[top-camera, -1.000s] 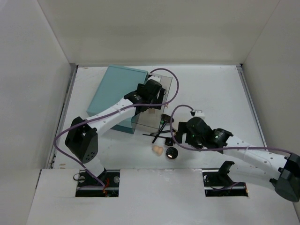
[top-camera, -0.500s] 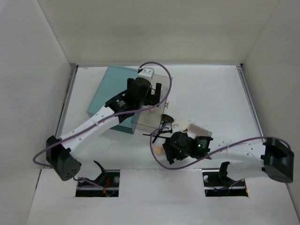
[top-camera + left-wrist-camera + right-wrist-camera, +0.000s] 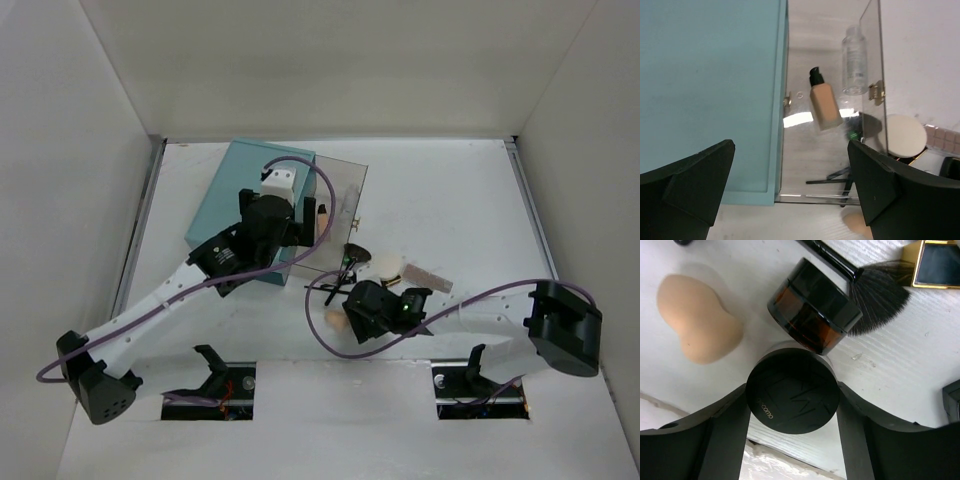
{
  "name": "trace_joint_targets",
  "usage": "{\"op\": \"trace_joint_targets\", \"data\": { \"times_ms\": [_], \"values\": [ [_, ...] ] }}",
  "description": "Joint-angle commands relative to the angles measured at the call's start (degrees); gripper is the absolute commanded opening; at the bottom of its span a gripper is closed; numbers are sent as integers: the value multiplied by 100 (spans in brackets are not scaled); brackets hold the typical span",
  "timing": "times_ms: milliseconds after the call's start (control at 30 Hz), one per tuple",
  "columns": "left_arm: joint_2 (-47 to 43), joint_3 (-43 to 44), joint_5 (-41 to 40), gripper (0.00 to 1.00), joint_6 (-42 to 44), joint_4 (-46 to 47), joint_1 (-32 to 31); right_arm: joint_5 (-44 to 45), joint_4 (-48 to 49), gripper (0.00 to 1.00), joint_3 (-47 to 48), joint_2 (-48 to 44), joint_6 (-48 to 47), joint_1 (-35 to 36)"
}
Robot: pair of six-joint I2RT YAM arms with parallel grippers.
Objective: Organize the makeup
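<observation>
Holding makeup (image 3: 387, 267), the white table (image 3: 470, 200) meets pale walls (image 3: 330, 60).

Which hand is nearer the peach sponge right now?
Right. The right hand, gripping the black compact, sits just beside the peach sponge; the left hand hangs open over the clear case, farther back.

Left end effector (image 3: 790, 200) holds its 2 fingers spread wide, while right end effector (image 3: 792, 405) is pinched inward.
</observation>
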Motion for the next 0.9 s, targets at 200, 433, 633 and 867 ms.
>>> {"op": "trace_joint_targets", "data": {
  "times_ms": [200, 433, 633, 867],
  "values": [
    [-822, -536, -464, 100, -358, -228, 558, -96, 261, 35, 79, -1119, 88, 49],
    [-980, -843, -473, 100, -727, -482, 866, -202, 163, 36, 395, -2746, -570, 181],
    [-1322, -1151, -455, 100, -1201, -808, 954, -622, 1164, 36, 1448, -2091, -1519, -846],
    [-1806, -1406, -499, 100, -1650, -1396, 796, -1028, 1307, 36, 3101, 212, -1802, -1348]
  ]
}}
